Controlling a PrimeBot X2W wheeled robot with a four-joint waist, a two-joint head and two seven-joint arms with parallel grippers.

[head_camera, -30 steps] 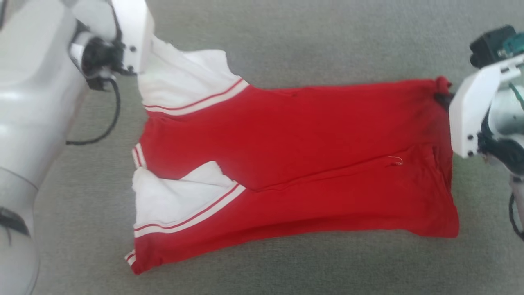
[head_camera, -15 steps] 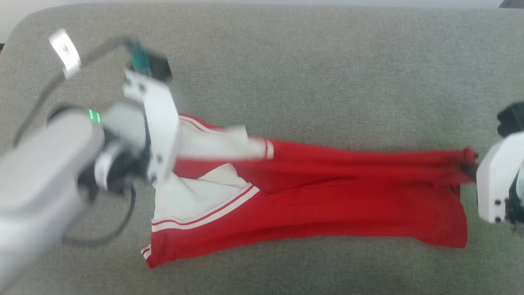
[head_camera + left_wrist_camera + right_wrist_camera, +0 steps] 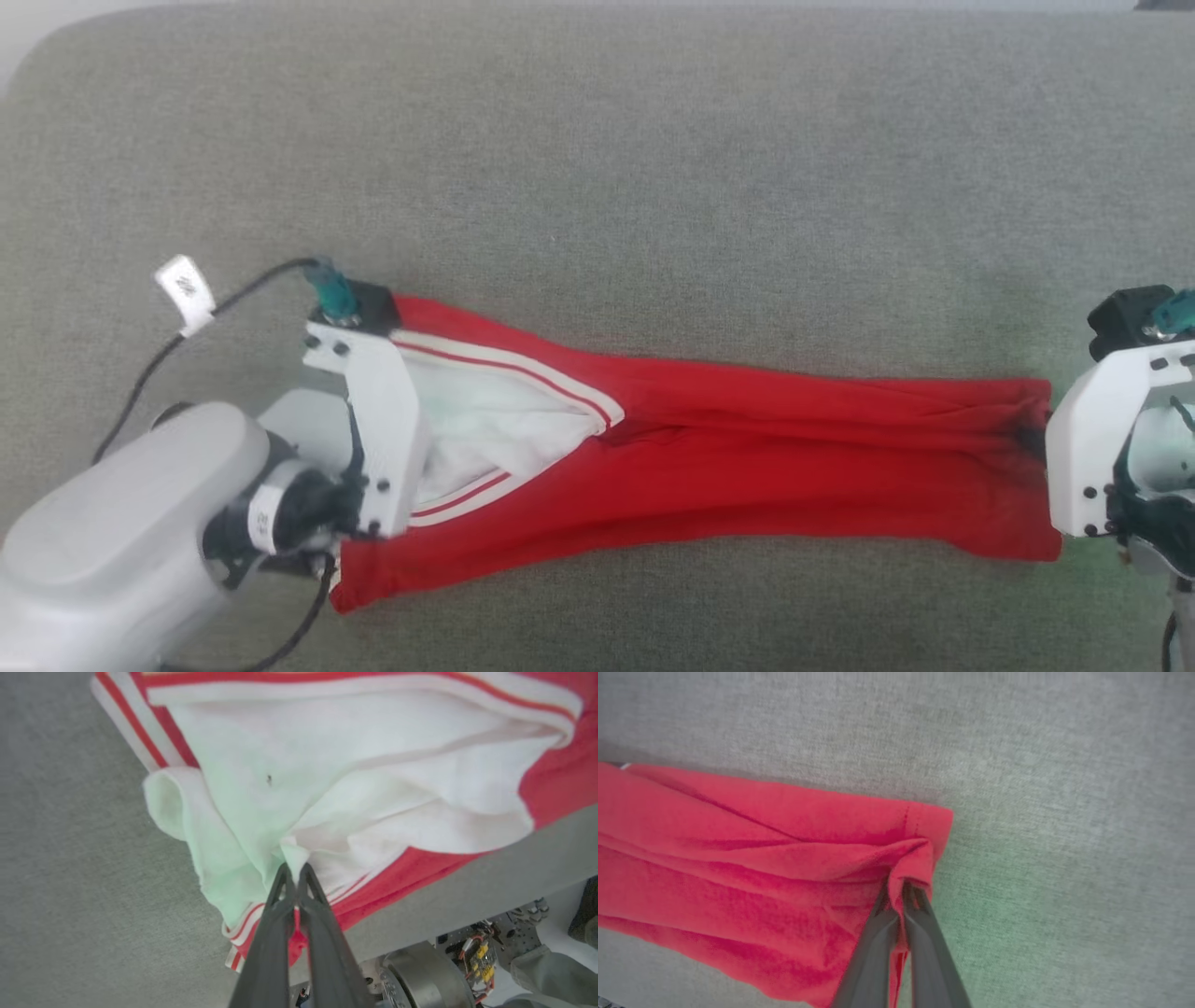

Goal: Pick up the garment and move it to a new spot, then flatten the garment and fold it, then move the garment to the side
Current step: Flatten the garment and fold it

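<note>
The garment (image 3: 747, 476), a red jersey with white sleeves and red-white striped trim, lies folded lengthwise across the grey surface, stretched between both arms. My left gripper (image 3: 293, 867) is shut on a pinch of white sleeve fabric (image 3: 327, 779) at the garment's left end; in the head view its white wrist mount (image 3: 373, 420) covers that end. At the right end my right gripper (image 3: 901, 884) is shut on a bunched corner of the red hem (image 3: 920, 854), beside its white mount (image 3: 1088, 457). Any print on the chest is hidden by the fold.
A grey padded surface (image 3: 653, 168) spreads wide behind the garment. Its front edge runs close below the garment, with the robot's base and wiring (image 3: 467, 961) beneath it in the left wrist view. A cable with a white tag (image 3: 185, 285) loops off the left arm.
The head camera has shifted. Both grippers have brought the far edge of the garment toward the near edge, so the wide spread shirt is now a narrow folded band.
</note>
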